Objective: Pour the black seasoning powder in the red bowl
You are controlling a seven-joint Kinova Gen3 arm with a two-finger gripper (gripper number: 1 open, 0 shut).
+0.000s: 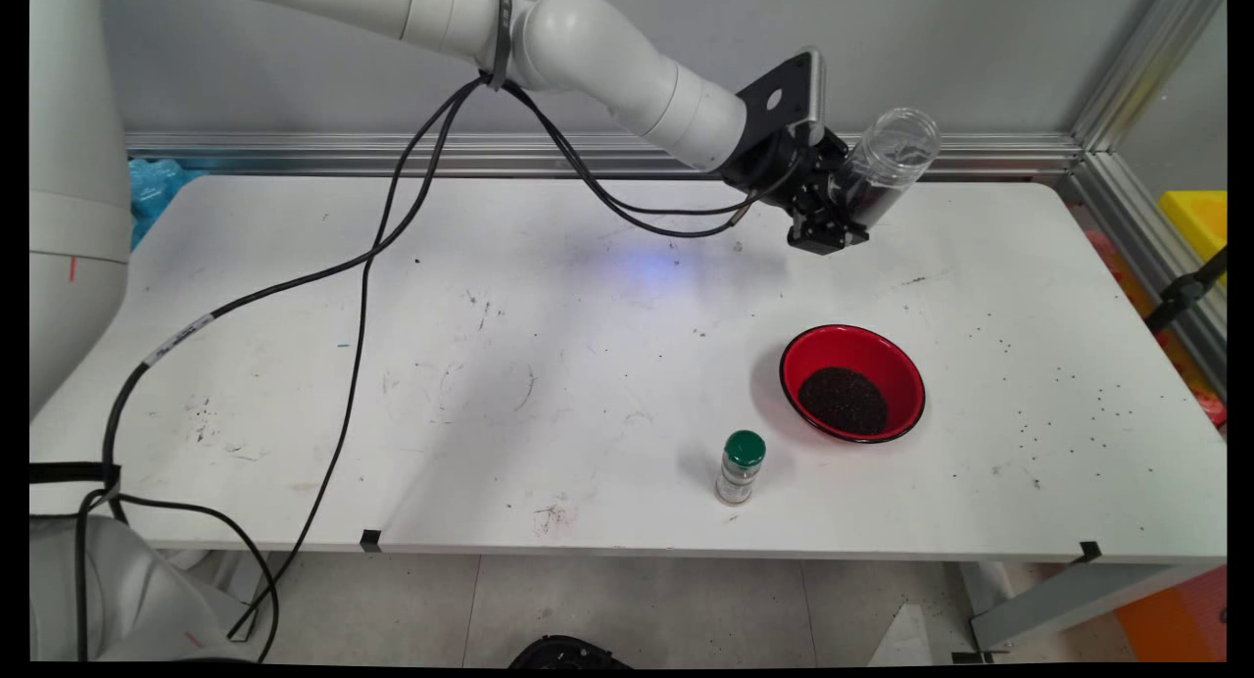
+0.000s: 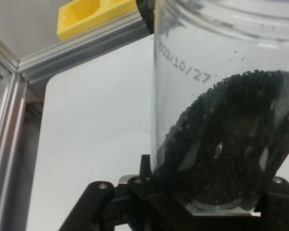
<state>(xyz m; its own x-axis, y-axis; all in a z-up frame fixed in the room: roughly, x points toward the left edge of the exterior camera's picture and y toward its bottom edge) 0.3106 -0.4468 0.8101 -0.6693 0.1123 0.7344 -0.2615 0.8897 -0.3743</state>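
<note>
We see the black two-finger gripper (image 1: 841, 211) raised above the far right part of the white table (image 1: 490, 364), clamped around a clear plastic jar (image 1: 887, 164). The jar is tilted, its open mouth pointing up and to the right toward the back rail, its base seated down in the gripper. In the hand view the jar (image 2: 221, 120) fills the right half of the frame; a heap of small black grains (image 2: 231, 149) lies slanted in its lower part, and a printed date ending in 10/27 runs across the clear wall above the grains. The gripper's black linkage (image 2: 135, 202) shows along the bottom edge, pressed against the jar's base.

Below the gripper and well apart from it, a red bowl (image 1: 852, 381) with a dark rim sits on the table, holding a mound of the same kind of black grains (image 1: 843, 401). Just beside the bowl, to its near left, 1 small spice bottle (image 1: 741, 467) with a green cap stands upright. Stray black specks (image 1: 1058, 384) dot the table to the right of the bowl. Black cables (image 1: 372, 257) hang from the arm across the table's left half. A yellow bin (image 1: 1197, 217) sits beyond the table's right end.
</note>
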